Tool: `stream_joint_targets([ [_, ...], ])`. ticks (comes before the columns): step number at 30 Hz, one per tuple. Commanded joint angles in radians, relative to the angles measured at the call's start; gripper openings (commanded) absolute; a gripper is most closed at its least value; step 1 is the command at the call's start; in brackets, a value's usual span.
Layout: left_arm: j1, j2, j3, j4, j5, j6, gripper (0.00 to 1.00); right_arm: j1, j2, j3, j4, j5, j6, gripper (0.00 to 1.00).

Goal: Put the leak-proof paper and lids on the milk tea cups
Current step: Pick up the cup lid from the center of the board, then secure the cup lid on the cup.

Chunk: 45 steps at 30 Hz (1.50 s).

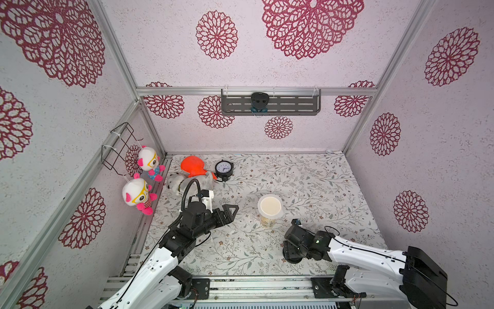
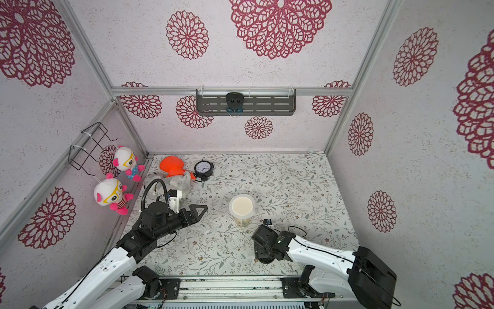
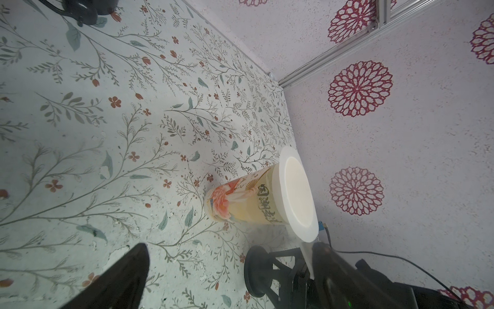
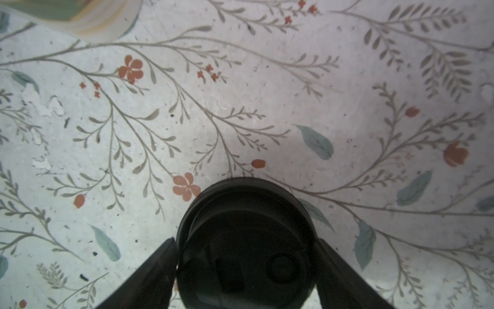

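Right wrist view, cup (image 4: 101, 18) cropped, black lid (image 4: 240, 214) in right claw (image 4: 246, 240)

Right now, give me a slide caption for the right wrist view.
Right pincer clasping the black round lid on the floral table, cup base at the edge.

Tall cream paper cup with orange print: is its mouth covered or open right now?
Covered. A thin white translucent sheet lies flat across the rim of the upright cream paper cup, its edges overhanging in both top views.

The right wrist view's edge cuts off the blurred cup (image 4: 101, 18).
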Motion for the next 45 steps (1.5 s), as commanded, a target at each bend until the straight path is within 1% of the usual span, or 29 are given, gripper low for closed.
stream_joint_targets([
  [1,0.011,0.007,-0.005,-0.007,-0.006,0.016,0.98,0.018,0.018,0.002,-0.023,0.023,-0.021,0.8],
  [12,0.017,0.004,0.002,-0.025,-0.007,0.021,0.98,0.062,0.078,0.014,-0.04,0.064,-0.032,0.8],
  [17,0.022,-0.011,0.022,-0.038,-0.005,0.026,0.97,0.067,0.081,0.043,-0.077,0.098,-0.034,0.74],
  [24,0.026,-0.042,0.044,-0.068,-0.001,0.033,0.97,0.065,-0.028,0.095,-0.158,0.144,-0.039,0.65],
  [26,0.028,-0.05,0.043,-0.069,-0.002,0.034,0.98,0.064,-0.065,0.11,-0.184,0.155,-0.039,0.6],
  [29,0.029,-0.053,0.044,-0.067,0.001,0.033,0.98,0.057,-0.108,0.144,-0.229,0.162,-0.049,0.59],
  [33,0.029,-0.047,0.052,-0.056,0.011,0.032,0.98,0.03,-0.141,0.236,-0.313,0.163,-0.093,0.57],
  [38,0.029,-0.039,0.065,-0.04,0.018,0.033,0.98,-0.022,-0.139,0.387,-0.44,0.181,-0.167,0.56],
  [41,0.029,-0.029,0.074,-0.031,0.019,0.035,0.98,-0.067,-0.11,0.492,-0.495,0.187,-0.233,0.55],
  [45,0.03,-0.002,0.089,-0.017,0.031,0.039,0.97,-0.098,-0.02,0.665,-0.533,0.192,-0.324,0.54],
])
